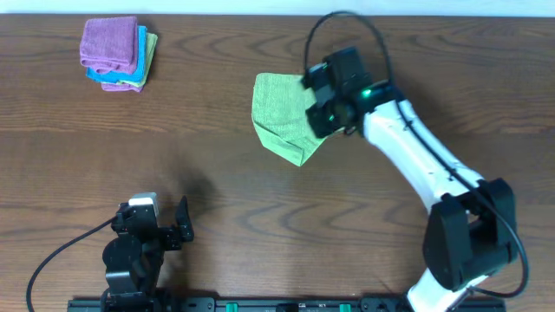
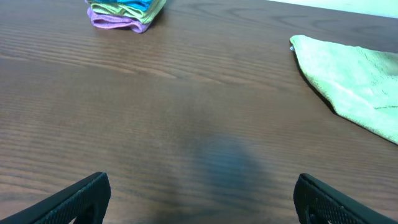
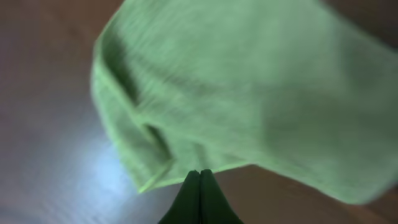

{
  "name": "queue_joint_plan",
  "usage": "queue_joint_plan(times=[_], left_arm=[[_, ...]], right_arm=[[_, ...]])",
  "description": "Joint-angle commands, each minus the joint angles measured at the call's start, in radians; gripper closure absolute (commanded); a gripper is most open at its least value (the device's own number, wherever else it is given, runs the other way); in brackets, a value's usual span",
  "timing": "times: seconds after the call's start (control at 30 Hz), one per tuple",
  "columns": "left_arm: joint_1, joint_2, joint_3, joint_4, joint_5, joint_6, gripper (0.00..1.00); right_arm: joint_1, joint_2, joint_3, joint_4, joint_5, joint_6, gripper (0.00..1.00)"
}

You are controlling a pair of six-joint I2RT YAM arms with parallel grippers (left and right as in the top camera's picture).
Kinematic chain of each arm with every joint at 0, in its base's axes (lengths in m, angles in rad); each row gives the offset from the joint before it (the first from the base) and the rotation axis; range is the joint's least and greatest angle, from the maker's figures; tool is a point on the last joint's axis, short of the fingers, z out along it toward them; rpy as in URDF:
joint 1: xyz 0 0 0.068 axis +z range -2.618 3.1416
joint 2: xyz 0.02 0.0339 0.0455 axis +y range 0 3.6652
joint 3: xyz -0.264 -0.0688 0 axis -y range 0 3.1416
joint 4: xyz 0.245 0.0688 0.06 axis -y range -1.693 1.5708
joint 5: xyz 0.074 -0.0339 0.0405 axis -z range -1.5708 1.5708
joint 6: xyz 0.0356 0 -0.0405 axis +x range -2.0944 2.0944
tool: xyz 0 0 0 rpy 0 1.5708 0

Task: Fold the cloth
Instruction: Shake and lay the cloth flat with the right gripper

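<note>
My right gripper (image 3: 200, 175) is shut but empty above the cloth (image 1: 277, 113) it is to fold over; my left gripper (image 2: 202, 186), well clear of the cloth, sits with jaws apart.

text: none legible | labels: none legible | numbers: none legible

The left tool (image 2: 202, 186) sat spread wide by the desk's near-left corner, the right tool (image 3: 200, 179) pinched closed toward the far edge.

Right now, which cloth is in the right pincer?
None; the right pincer is shut on nothing, above the loose green cloth mid-table. The other cloths sit folded in a stack at the far left corner, untouched.
</note>
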Motion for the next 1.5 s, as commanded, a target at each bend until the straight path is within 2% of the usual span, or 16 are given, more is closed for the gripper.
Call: queue_joint_plan(times=[0.0,0.07,0.1,0.43,0.7,0.73,0.8,0.87,1.17,1.43,1.47], left_arm=[[0.003,-0.006,-0.016,-0.001,-0.011,0.011,0.05],[0.003,-0.006,-0.016,-0.001,-0.011,0.011,0.05],[0.003,-0.006,-0.016,-0.001,-0.011,0.011,0.04],[0.003,-0.006,-0.016,-0.001,-0.011,0.011,0.05],[0.003,-0.006,-0.016,-0.001,-0.011,0.011,0.05],[0.003,-0.006,-0.016,-0.001,-0.011,0.011,0.05],[0.003,-0.006,-0.016,-0.001,-0.011,0.011,0.05],[0.003,-0.006,-0.016,-0.001,-0.011,0.011,0.05],[0.003,-0.006,-0.016,-0.001,-0.011,0.011,0.05],[0.003,-0.006,-0.016,-0.001,-0.011,0.011,0.05],[0.003,-0.006,-0.016,-0.001,-0.011,0.011,0.05]], right_arm=[[0.048,0.005,-0.077,0.008,-0.019,-0.061,0.81],[0.064,0.005,-0.150,0.057,-0.020,-0.061,0.54],[0.064,0.005,-0.177,0.079,-0.021,-0.061,0.50],[0.070,0.013,-0.328,0.282,-0.106,-0.061,0.46],[0.070,0.094,-0.329,0.336,-0.139,-0.050,0.54],[0.070,0.099,-0.329,0.340,-0.139,-0.043,0.61],[0.070,0.101,-0.329,0.348,-0.142,-0.023,0.88],[0.070,0.101,-0.328,0.363,-0.165,-0.010,0.99],[0.113,0.093,-0.280,0.346,-0.282,0.037,0.99],[0.267,0.079,-0.099,0.133,-0.280,-0.069,0.99],[0.279,0.079,-0.085,0.114,-0.267,-0.089,0.85]])
